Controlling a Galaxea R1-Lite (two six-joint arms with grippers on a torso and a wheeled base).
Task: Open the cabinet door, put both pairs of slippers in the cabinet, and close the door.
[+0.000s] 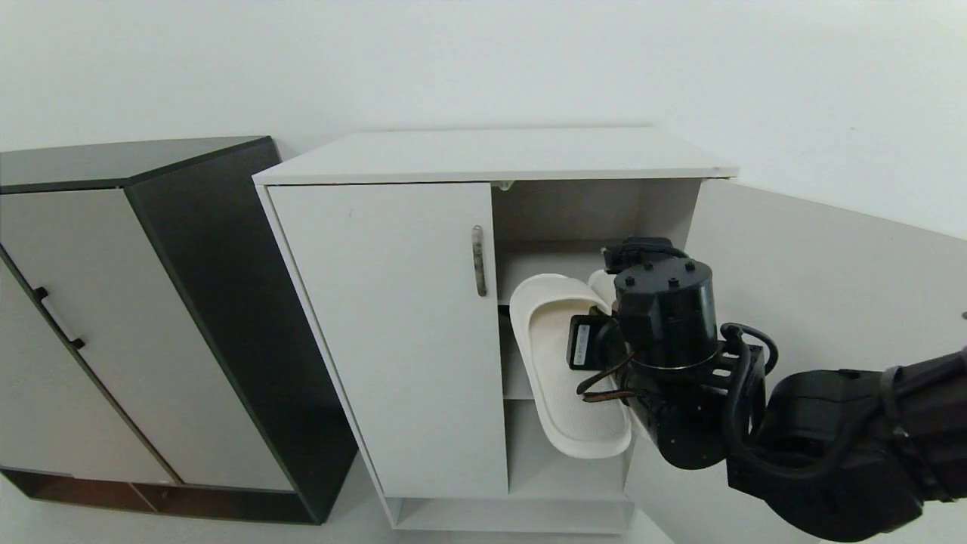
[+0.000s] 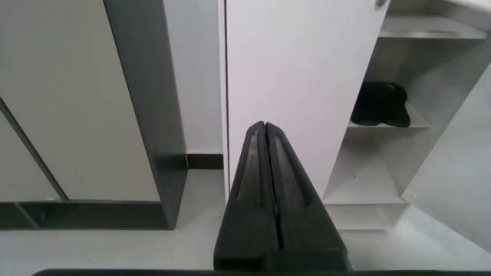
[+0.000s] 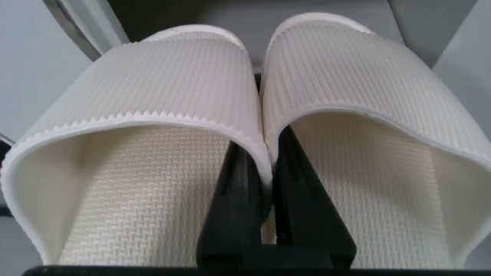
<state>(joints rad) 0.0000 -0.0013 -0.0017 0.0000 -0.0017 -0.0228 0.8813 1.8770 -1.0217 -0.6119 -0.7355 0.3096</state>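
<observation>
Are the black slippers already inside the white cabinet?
Yes, the left wrist view shows the black slippers resting on a shelf in the open side of the white cabinet.

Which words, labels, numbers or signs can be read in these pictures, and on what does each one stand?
No text can be read.
Small white label on the robot's wrist, beside the white slippers: too small to read.
The white cabinet and the dark cabinet: no print.
</observation>
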